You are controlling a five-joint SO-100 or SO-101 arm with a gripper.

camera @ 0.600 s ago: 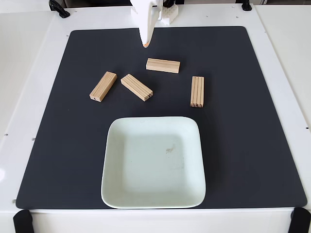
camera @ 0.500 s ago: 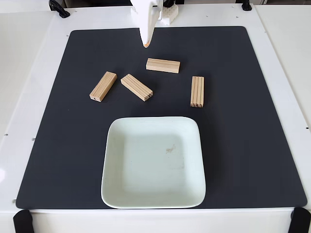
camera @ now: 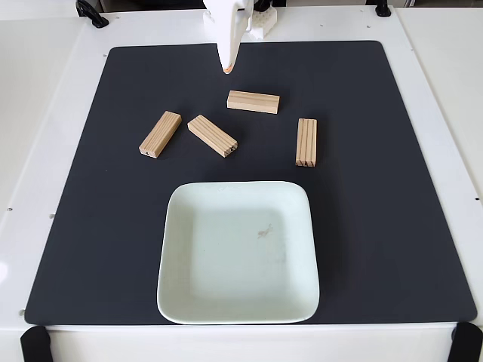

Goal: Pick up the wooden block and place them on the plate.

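Gripper (camera: pixel 226 68) hangs at the top edge of the fixed view, a white plastic arm tilted well off vertical over the far part of the mat (camera: pixel 392 226), its tip tapering to one narrow point with a hint of orange; the fingers look pressed together and carry nothing. Four wooden blocks lie on the matte black mat, all clear of the plate (camera: pixel 173 294) and none touching another. Nearest the gripper is the top block (camera: pixel 253 102), smooth-faced and lying crosswise. The left block (camera: pixel 160 134) slants, smooth on top. Just beside it, the middle block (camera: pixel 212 136) slants the other way, its side grooved lengthwise. The right block (camera: pixel 306 142) lies lengthwise, grooves on top. The plate sits nearer the camera, pale mint, glossy, square with rounded corners and a shallow rim, a faint smudge at its centre. Under the mat is a white worktop (camera: pixel 45 113).
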